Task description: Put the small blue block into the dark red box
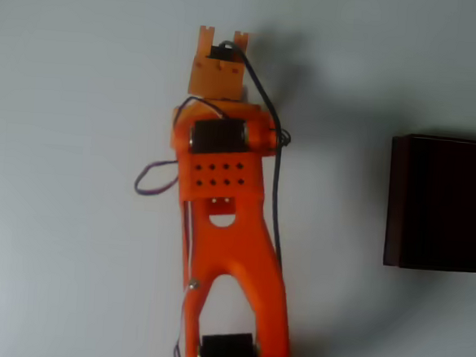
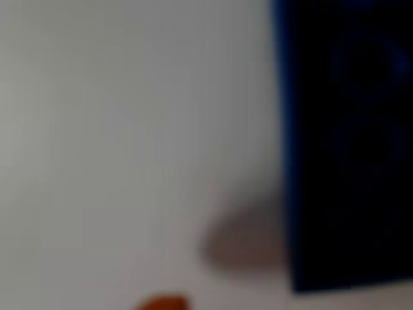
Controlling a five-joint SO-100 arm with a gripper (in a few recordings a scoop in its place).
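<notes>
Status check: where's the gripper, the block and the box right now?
Gripper over bare table, jaws part open. Dark blue shape close and blurred in wrist view, likely the block. Dark red box off to overhead right, nothing between.

Arm (image 1: 218, 226): orange, stretched from the bottom edge up through the middle of the overhead view.
Wrist: black servo housing mounted crosswise, with dark cables looped along both sides.
Gripper (image 1: 223, 43): at the far end, pointing toward the top of the overhead view; fingers part open.
</notes>
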